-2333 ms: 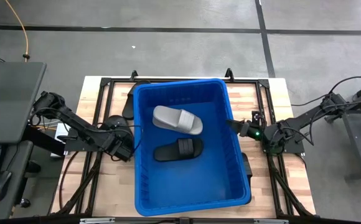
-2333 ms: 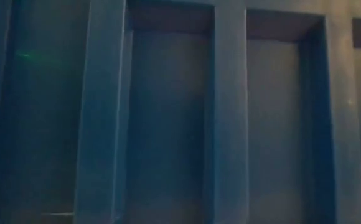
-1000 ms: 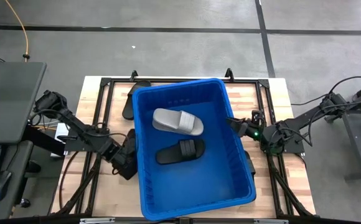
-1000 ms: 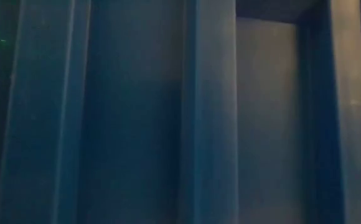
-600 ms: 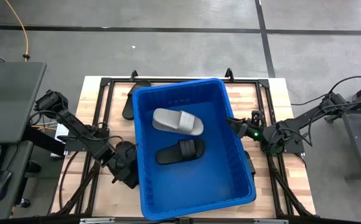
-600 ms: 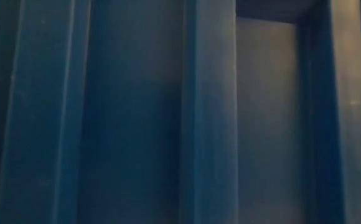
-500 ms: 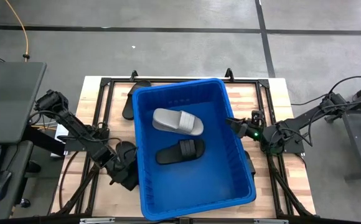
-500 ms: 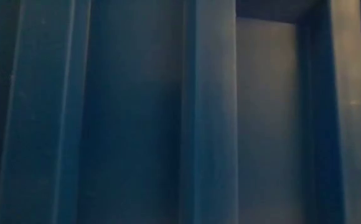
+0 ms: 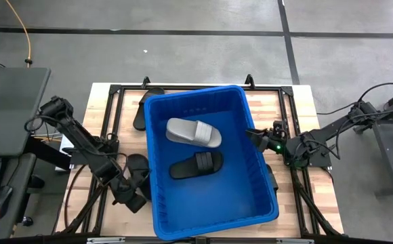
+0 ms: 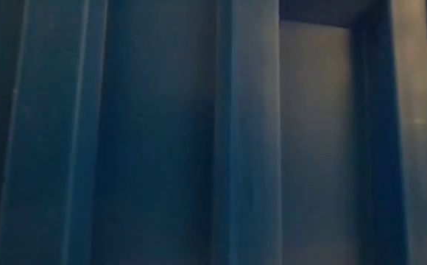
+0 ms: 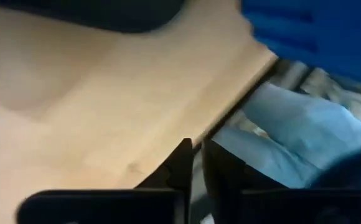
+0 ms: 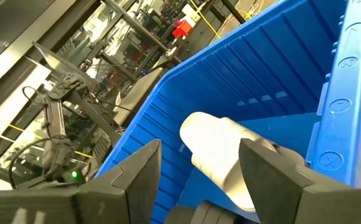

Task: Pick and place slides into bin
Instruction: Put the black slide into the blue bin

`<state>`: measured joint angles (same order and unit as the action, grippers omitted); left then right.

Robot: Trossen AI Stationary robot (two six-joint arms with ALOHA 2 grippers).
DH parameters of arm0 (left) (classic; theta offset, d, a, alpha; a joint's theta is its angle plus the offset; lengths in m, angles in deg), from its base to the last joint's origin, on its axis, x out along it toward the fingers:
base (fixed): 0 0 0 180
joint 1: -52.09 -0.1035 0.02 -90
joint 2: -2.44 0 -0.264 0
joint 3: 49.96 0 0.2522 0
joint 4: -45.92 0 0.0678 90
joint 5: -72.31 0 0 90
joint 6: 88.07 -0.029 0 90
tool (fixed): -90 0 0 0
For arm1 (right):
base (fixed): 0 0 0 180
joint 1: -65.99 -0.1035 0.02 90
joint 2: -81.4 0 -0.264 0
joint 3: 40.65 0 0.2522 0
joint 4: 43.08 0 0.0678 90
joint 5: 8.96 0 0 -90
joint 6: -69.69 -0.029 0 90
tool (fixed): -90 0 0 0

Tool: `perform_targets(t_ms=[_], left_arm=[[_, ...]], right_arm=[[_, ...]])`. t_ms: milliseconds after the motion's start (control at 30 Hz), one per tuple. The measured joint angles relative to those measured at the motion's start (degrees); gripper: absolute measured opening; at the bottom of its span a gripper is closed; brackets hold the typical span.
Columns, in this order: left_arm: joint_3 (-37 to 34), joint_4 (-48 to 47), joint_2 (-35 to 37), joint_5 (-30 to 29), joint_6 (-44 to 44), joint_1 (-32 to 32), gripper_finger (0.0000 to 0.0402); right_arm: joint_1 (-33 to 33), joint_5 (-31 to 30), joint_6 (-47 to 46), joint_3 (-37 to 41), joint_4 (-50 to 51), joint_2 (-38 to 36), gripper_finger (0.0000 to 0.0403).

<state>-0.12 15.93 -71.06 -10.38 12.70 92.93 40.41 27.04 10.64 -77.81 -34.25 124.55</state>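
The blue bin point(image 9: 251, 183) stands mid-table, and its wall point(image 10: 243, 132) fills the low view. On its floor lie a light grey slide point(image 9: 193, 131) and a black slide point(image 9: 195, 165), both sole down. The grey slide point(image 12: 218, 149) also shows in the right wrist view. Another black slide point(image 9: 137, 166) lies on the table against the bin's left wall. A third black slide point(image 9: 142, 108) lies by the bin's far left corner. My left gripper point(image 9: 138, 202) is near the bin's near left corner, shut and holding nothing point(image 11: 196, 165). My right gripper point(image 9: 254, 135) hangs open at the bin's right rim point(image 12: 342, 112).
The bin takes up most of the table's middle and leaves narrow strips of wood point(image 9: 115, 102) on either side. A black metal frame point(image 9: 108, 91) runs round the table's edges. A dark shape point(image 9: 270, 177) lies by the bin's right wall.
My left gripper has drawn back along the bin's left wall toward the table's near edge and tipped up a little. The black slide beside that wall, which it covered a second ago, now lies partly in view. The bin has turned a little, its near end shifting right; my right gripper has kept still.
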Motion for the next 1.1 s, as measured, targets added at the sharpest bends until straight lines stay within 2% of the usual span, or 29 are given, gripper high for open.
perform_targets(t_ms=[133,233,400,500,600,800,933,1100], left_arm=[[2.2,-14.6,3.2,-4.3,-1.7,0.0,0.0073],[2.6,-21.5,8.2,-7.7,-0.2,-0.4,0.0102],[2.6,-34.8,17.6,-12.1,-1.9,-4.8,0.0155],[2.5,-38.7,22.9,-15.6,-6.6,-9.4,0.0193],[2.7,-38.0,26.6,-18.0,-13.1,-14.2,0.0222],[2.4,-49.6,27.4,-14.3,-17.5,-24.1,0.0244],[0.6,-44.0,27.1,-11.4,-23.3,-29.4,0.0245],[-5.0,-38.4,25.5,-0.7,-24.6,-34.8,0.0238]], right_arm=[[0.0,0.0,0.0,0.0,0.2,0.0,0.0206],[0.0,0.0,0.0,0.0,0.6,0.0,0.0206],[0.0,0.0,0.0,-0.1,1.1,0.1,0.0206],[0.0,-0.1,0.0,0.0,1.1,0.3,0.0206],[0.1,0.1,0.2,-0.1,1.1,0.7,0.0206],[-0.3,0.4,0.5,-0.1,0.6,1.4,0.0206],[-0.4,0.2,0.4,-0.1,0.5,1.5,0.0206],[-0.4,0.0,0.7,-0.1,0.1,1.6,0.0205]])
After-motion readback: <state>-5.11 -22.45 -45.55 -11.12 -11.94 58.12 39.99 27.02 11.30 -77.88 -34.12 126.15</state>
